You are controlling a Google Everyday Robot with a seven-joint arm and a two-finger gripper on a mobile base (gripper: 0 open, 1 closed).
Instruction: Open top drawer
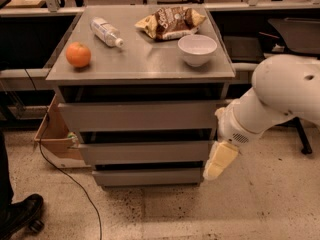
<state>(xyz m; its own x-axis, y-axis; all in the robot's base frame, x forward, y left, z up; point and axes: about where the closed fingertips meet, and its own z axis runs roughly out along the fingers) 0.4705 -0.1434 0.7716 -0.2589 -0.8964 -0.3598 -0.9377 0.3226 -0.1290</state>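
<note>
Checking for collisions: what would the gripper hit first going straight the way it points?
Likely the speckled floor; the gripper points down beside the cabinet, by its lower drawers, though depth is unclear.

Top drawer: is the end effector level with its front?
No, the end effector hangs lower, beside the right end of the middle drawer, below the top drawer.

The white arm (pixel 280 96) extends from the right of the top drawer (pixel 137 115). Its bulky rounded segment sits level with that drawer's front, and it slants down and leftward to the wrist (pixel 234 130) beside the drawer's right end. The cream gripper (pixel 219 162) hangs pointing downward, below the top drawer's right end and apart from it.
</note>
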